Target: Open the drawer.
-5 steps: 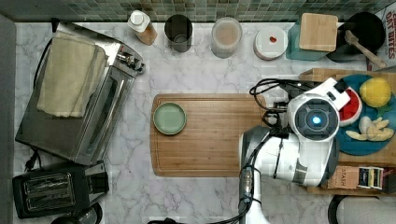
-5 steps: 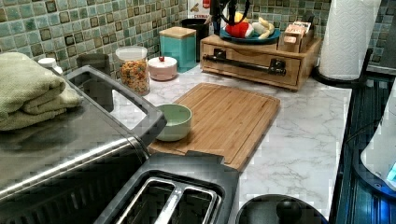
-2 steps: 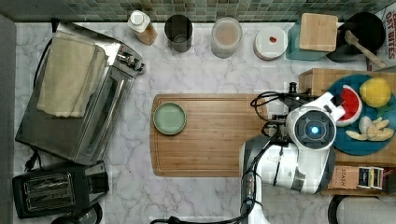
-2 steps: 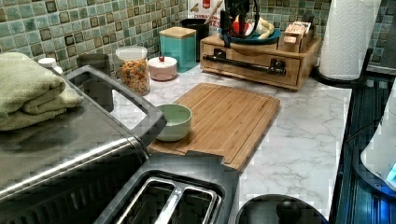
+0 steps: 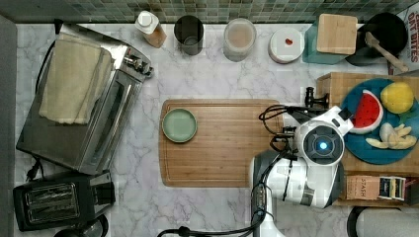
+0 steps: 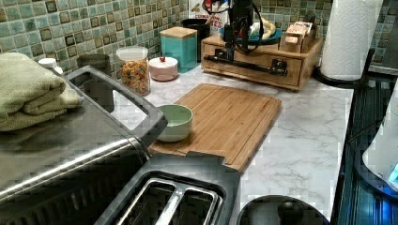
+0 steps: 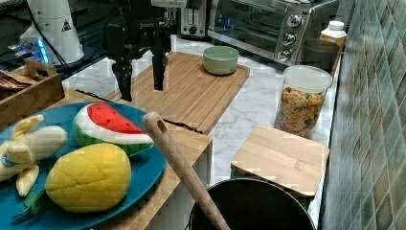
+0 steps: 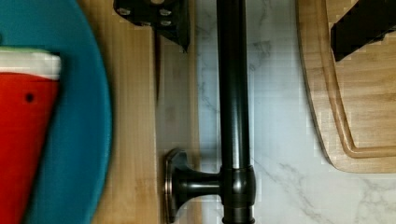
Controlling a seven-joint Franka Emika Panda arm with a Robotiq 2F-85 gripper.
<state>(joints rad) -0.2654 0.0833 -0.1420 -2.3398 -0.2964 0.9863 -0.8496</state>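
Above the black bar handle, the gripper is held with its fingers spread wide, one on each side, apparently lined up for a grasp. Behind the handle, the drawer is seen shut, beneath a blue plate.

The counter is white marble with grey veins, and the wall tiles are a green and teal mosaic. The cutting board is warm bamboo, and the bowl on it is pale green. The drawer is light wood with a black bar handle. Above it, a teal-blue plate carries a red watermelon slice with a green rind and a yellow lemon. A sage-green towel lies on the silver toaster oven.
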